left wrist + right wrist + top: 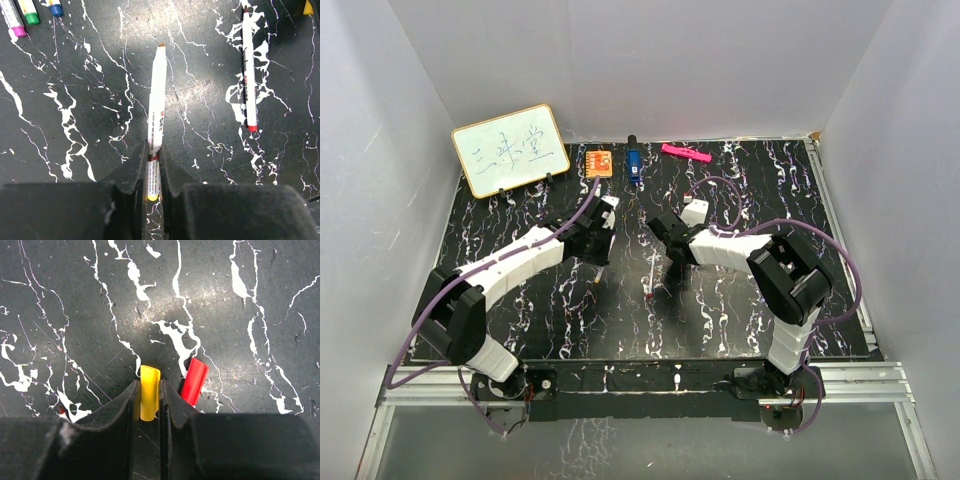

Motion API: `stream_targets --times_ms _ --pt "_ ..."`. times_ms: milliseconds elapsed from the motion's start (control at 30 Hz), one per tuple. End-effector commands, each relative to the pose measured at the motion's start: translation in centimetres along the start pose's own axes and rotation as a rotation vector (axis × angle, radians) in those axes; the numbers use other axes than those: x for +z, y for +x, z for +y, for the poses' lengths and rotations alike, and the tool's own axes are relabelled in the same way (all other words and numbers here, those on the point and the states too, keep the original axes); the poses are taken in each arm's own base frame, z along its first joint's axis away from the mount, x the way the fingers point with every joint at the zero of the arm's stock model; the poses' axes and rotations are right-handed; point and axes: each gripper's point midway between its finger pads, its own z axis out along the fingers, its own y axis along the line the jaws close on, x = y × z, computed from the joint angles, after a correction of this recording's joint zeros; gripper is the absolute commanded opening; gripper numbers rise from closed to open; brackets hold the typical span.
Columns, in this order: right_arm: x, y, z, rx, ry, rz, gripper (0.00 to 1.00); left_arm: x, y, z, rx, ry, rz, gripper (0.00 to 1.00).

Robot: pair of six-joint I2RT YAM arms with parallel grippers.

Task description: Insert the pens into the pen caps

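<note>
My left gripper (154, 147) is shut on a white-barrelled pen (157, 95) with a yellow rear end and a bare orange-brown tip pointing away from me. A second pen (248, 75) with a red end lies on the table to its right, and it also shows in the top view (651, 275). My right gripper (149, 385) is shut on a yellow pen cap (149, 399), low over the table. A red cap (194, 381) lies on the table just beside its right finger. In the top view the left gripper (597, 257) and the right gripper (672, 260) are mid-table, apart.
Three pens with purple (17, 25), green (30, 15) and blue (54, 7) ends lie at the far left of the left wrist view. At the back stand a whiteboard (510, 150), an orange block (599, 162), a blue marker (633, 165) and a pink bar (686, 153).
</note>
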Motion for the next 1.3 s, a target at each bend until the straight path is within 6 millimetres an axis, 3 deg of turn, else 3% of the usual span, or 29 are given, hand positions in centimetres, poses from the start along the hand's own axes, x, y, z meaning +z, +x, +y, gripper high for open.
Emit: stream_targets --times_ms 0,200,333,433,600,800,1000,1267 --pt "0.4 8.2 -3.5 -0.135 0.086 0.274 0.09 -1.2 -1.5 -0.3 -0.009 0.02 -0.041 0.0" --pt "0.3 8.1 -2.7 -0.135 0.043 0.275 0.0 -0.9 -1.4 -0.8 -0.005 0.051 -0.029 0.0" --pt "-0.3 5.9 -1.0 -0.119 -0.018 0.215 0.0 -0.7 -1.1 -1.2 0.004 0.074 -0.015 0.0" --pt "-1.3 2.4 1.0 -0.095 -0.09 0.118 0.0 -0.7 -1.1 -1.5 0.001 0.095 -0.032 0.0" --pt "-4.6 -5.2 3.9 -0.029 -0.223 -0.101 0.0 -1.0 -1.7 -2.1 -0.018 0.137 -0.101 0.0" --pt "-8.1 -11.9 3.6 0.073 -0.293 -0.336 0.0 -0.6 -1.7 -3.1 -0.023 0.2 -0.13 0.0" --pt "-10.7 -14.9 2.7 0.209 -0.494 -0.46 0.0 -1.5 -2.7 -5.9 -0.033 0.387 -0.263 0.0" --pt "-17.0 -15.4 3.6 0.253 -0.902 -0.658 0.0 -3.8 -4.1 -9.8 -0.04 0.648 -0.393 0.0"
